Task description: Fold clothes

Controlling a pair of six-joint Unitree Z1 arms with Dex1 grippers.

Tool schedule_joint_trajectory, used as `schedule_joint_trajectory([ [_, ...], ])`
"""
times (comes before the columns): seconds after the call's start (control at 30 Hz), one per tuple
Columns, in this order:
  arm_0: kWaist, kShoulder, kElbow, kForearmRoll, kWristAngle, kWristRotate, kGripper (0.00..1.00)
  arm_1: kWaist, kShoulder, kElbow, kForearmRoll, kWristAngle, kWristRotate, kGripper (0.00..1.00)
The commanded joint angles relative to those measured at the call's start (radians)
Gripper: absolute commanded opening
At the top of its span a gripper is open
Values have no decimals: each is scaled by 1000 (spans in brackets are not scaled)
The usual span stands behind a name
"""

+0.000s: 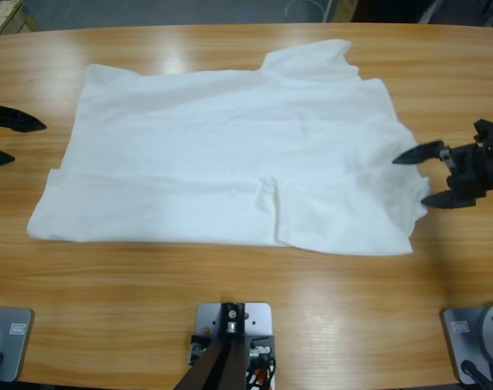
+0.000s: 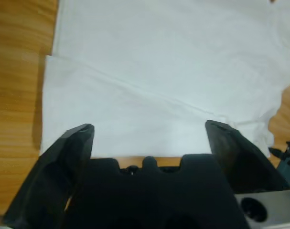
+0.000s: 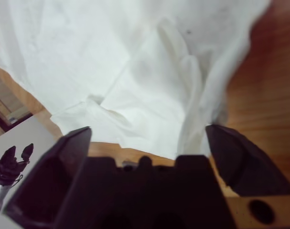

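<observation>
Starting at the left edge of the high view: the left gripper [image 1: 1, 138] pokes in with just its two black jaws showing, spread wide apart and holding nothing. It hovers over the wooden table [image 1: 230, 292] just off the T-shirt's left edge, apart from the cloth, level with the shirt's middle. Its own wrist view agrees: the left gripper [image 2: 149, 131] looks along the shirt with both jaws splayed and the near hem lying just ahead of them, bare wood showing between cloth and claw body.

Now the centrepiece: the white T-shirt [image 1: 230, 154] lies spread across the middle of the table, mostly flat. Its lower band is folded up over the body, leaving a doubled strip along the near edge, and a short upright crease marks where two folded pieces meet below the shirt's centre. A sleeve juts out at the shirt's upper right. From the left wrist the T-shirt [image 2: 173, 71] fills most of the view, a long diagonal crease running across it.

On to the right: the right gripper [image 1: 427, 175] comes in from the right edge, jaws wide open, empty, tips right at the shirt's right edge, the rumpled fabric lying between and just ahead of them. Its wrist view shows the right gripper [image 3: 147, 133] facing bunched folds of the T-shirt [image 3: 135, 71], jaws released.
</observation>
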Motion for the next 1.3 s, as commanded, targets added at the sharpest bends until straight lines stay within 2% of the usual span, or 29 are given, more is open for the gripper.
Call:
schedule_joint_trajectory([
  [0.03,-27,135,100,11,-56,13,913,15,3,12,22,-29,-31,1000],
  [0.17,-22,105,64,-26,-53,106,910,15,-76,-22,77,-106,-83,1000],
  [0.27,-21,62,-6,-43,4,182,908,15,-126,-122,143,-158,-139,1000],
  [0.5,4,80,-282,-32,12,341,913,16,-143,-421,161,-165,-392,1000],
  [0.6,55,134,-399,-31,-86,344,917,17,-112,-549,176,-162,-483,1000],
  [0.7,153,153,-456,-31,-152,341,918,17,-74,-677,224,-162,-543,1000],
  [0.77,191,162,-450,-31,-162,340,917,16,-50,-717,239,-148,-565,1000],
  [0.9,226,217,-450,-45,-193,358,919,-1,23,-735,232,-44,-590,998],
  [0.97,266,262,-461,-73,-237,358,918,-1,49,-734,228,-31,-594,996],
  [1.1,299,374,-561,-66,-300,389,913,-11,56,-695,187,-15,-617,1000],
  [1.23,309,447,-648,-21,-318,476,911,-75,116,-647,92,123,-657,996],
  [1.3,309,454,-668,-9,-313,540,908,-76,146,-667,92,96,-711,995],
])
